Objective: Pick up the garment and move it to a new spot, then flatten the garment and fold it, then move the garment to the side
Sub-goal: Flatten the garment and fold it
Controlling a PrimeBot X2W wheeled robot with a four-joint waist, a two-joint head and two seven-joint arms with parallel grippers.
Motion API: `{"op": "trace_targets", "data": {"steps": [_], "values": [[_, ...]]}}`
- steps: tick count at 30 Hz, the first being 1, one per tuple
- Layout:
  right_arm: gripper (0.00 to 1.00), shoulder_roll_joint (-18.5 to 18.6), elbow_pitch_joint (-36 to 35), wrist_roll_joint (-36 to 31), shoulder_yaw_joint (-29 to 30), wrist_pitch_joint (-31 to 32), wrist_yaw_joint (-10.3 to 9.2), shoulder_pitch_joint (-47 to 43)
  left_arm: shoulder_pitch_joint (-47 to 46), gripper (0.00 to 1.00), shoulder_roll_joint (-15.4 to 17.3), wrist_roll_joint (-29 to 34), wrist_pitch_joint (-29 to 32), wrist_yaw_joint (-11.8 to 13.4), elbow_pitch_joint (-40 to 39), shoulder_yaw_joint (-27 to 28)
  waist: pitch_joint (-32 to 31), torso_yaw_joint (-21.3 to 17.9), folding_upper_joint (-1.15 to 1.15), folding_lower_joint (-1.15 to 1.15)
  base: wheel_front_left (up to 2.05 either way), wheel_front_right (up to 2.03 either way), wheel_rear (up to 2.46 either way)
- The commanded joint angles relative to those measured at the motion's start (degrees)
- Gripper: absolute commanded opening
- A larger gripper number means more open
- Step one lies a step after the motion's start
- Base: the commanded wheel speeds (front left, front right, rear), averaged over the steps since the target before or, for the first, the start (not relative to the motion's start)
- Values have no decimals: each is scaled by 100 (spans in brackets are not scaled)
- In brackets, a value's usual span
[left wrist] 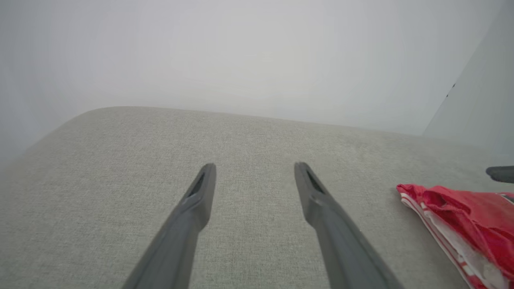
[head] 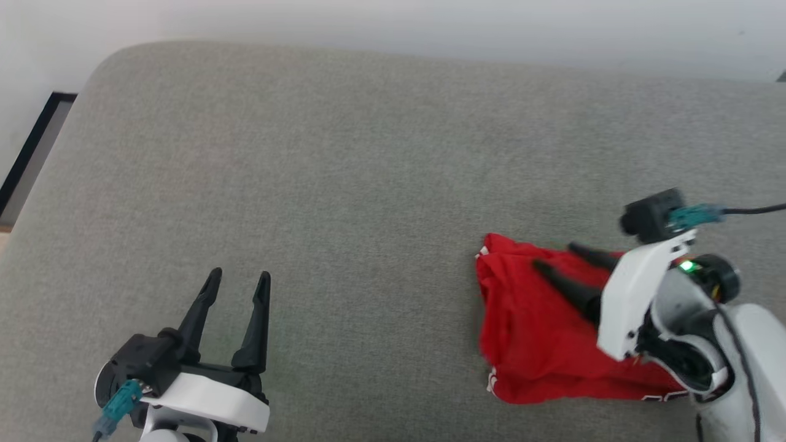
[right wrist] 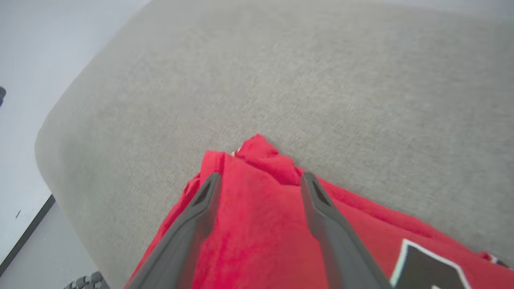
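1. The red jersey (head: 528, 331) is seen lying on the grey cushion (head: 344, 153), on the right side and towards the near edge. It is gathered into a compact, roughly rectangular packet with some creases.
2. Black lettering (right wrist: 425, 265) with a white edge is shown on its upper face in the right wrist view. Striped trim (left wrist: 425, 216) is seen along its left edge in the left wrist view.
3. The right gripper (head: 553, 255) is held just over the far left part of the jersey. Its fingers are spread apart and no cloth is pinched between them.
4. The left gripper (head: 239, 275) is held well apart from the jersey, over bare cushion at the near left. Its fingers are likewise spread wide and nothing is gripped.
5. The step in hand is judged to be a set-down: the packet looks folded and parked at the side, so the last part of the task seems to be closing. This cannot be told for certain, as the folds are loose.
6. For the next move, a clean lift of the right gripper is called for, so that no layer is snagged and the fold is not disturbed.
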State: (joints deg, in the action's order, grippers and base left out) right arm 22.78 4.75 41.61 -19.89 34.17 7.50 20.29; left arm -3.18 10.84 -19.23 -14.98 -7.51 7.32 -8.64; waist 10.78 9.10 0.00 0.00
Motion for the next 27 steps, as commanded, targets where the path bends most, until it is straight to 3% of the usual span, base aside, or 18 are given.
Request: {"op": "trace_targets", "data": {"steps": [1, 9, 13, 19, 27], "values": [[100, -37, 21, -45, 31, -79, -3, -20, 32, 100, -6, -53, -27, 6, 6, 15, -54, -54, 0, 0, 0, 0, 0], [100, -193, 390, -387, 742, -1273, -3, -315, 115, 100, 0, -163, -27, 6, 90, 29, -285, -383, 0, 0, 0, 0, 0], [100, -120, 839, -803, 988, -2377, -3, -500, 133, 100, 48, -261, -27, 6, 197, 53, -415, -553, 0, 0, 0, 0, 0], [100, -324, 1370, -1197, 1209, -3705, -3, -650, 242, 100, 21, -322, -27, 6, 260, 275, -577, -715, 0, 0, 0, 0, 0], [100, -332, 1380, -1441, 1430, -4491, -3, -925, 477, 100, -57, -154, -27, 5, 195, 696, -830, -800, 0, 0, 0, 0, 0]]}}
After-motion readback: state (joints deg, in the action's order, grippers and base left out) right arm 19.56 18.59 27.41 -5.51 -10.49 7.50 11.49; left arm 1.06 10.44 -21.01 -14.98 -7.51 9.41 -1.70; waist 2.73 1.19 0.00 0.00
